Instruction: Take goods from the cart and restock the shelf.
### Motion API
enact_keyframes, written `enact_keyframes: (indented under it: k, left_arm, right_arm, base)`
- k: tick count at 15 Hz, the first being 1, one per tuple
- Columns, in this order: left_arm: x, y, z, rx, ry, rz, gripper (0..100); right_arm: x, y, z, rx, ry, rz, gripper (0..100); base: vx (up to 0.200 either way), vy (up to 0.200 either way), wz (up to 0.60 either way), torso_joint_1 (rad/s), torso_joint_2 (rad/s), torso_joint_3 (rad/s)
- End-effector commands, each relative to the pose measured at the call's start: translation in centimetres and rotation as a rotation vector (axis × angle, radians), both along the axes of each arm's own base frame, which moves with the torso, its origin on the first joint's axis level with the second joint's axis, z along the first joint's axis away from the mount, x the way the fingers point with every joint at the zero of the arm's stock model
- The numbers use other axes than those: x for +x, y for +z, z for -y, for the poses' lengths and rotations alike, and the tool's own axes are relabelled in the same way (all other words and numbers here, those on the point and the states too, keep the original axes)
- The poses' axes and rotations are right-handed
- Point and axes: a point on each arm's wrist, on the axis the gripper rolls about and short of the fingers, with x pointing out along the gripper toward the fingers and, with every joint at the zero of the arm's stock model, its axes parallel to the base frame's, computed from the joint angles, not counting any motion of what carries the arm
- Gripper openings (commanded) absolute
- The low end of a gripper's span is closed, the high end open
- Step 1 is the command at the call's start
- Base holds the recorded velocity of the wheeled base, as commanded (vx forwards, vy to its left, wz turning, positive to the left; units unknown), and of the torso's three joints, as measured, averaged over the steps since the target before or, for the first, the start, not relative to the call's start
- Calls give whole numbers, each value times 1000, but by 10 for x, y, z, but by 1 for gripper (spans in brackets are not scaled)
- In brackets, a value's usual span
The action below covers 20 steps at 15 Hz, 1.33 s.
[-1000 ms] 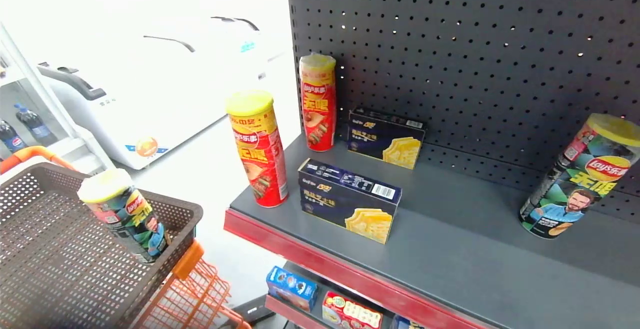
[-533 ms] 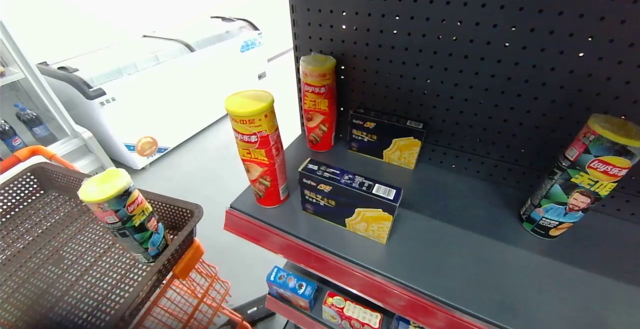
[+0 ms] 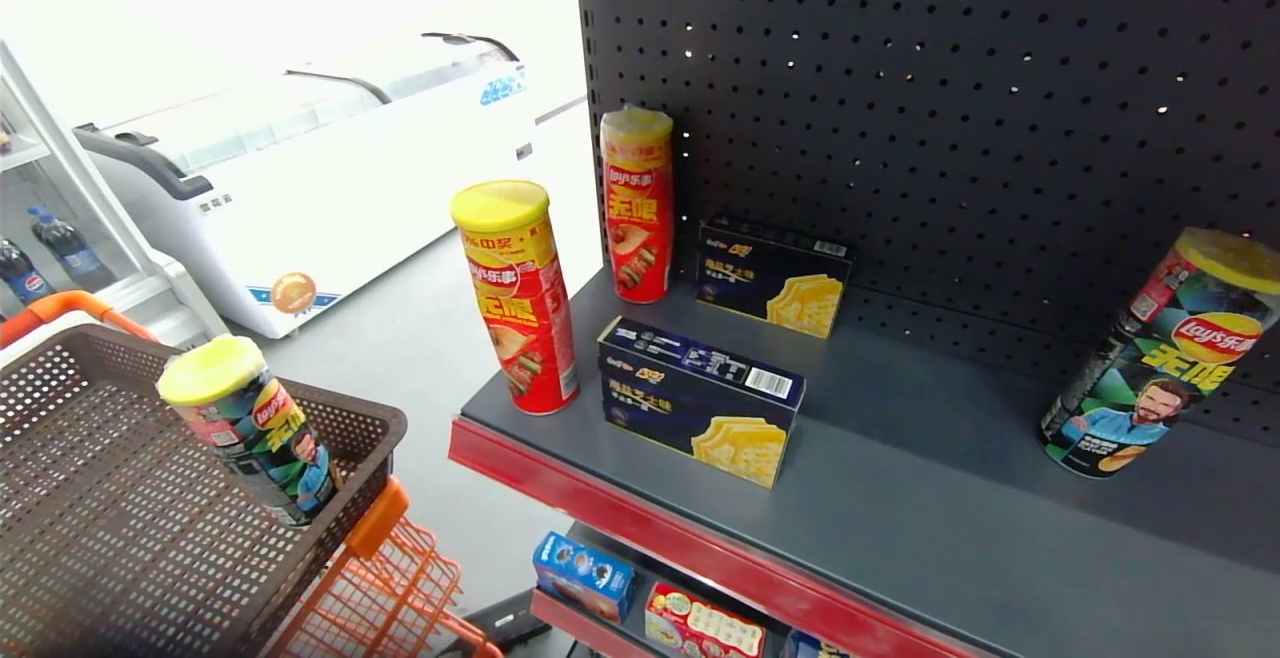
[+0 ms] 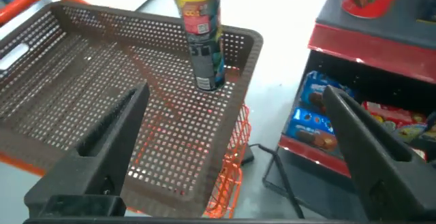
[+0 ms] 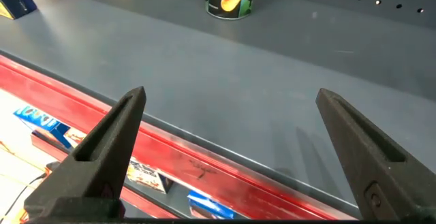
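Left wrist view: my left gripper (image 4: 235,93), jaws apart and empty, faces the chip can (image 4: 202,37) standing upright ahead in the cart basket (image 4: 122,13).

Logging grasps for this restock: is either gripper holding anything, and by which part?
Nothing is held: the left gripper is open near the basket, the right gripper open near the shelf.

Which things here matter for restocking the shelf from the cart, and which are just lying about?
In the job: dark yellow-lidded chip can in the brown mesh basket; grey metal shelf; left gripper and right gripper, both open.
Just about: white chest freezer; dark cola bottles; small blue cardboard box.
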Motion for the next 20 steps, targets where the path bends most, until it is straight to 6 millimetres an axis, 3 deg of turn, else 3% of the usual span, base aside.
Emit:
enact_keyframes:
  k: [1, 5, 10, 13, 20]
  left_arm:
    - [53, 15, -12, -52, 146, -151, 100]
    - [90, -1, -20, -23, 121, -271, 100]
    - [135, -28, -26, -32, 105, -226, 100]
    - [170, -50, -54, -51, 213, -235, 100]
    - [208, -83, -51, -61, 124, -273, 100]
  right_arm:
    - [0, 0, 0, -1, 1, -1, 100]
    - [0, 0, 0, -1, 1, -1, 100]
    - [0, 0, 0, -1, 1, -1, 100]
    - [0, 0, 0, -1, 1, -1, 100]
    - [0, 0, 0, -1, 1, -1, 100]
  base:
    - [0, 0, 0, 0, 0, 0]
    - [0, 0, 0, 0, 0, 0]
    - [0, 0, 0, 0, 0, 0]
    - [0, 0, 0, 0, 0, 0]
    - [0, 0, 0, 0, 0, 0]
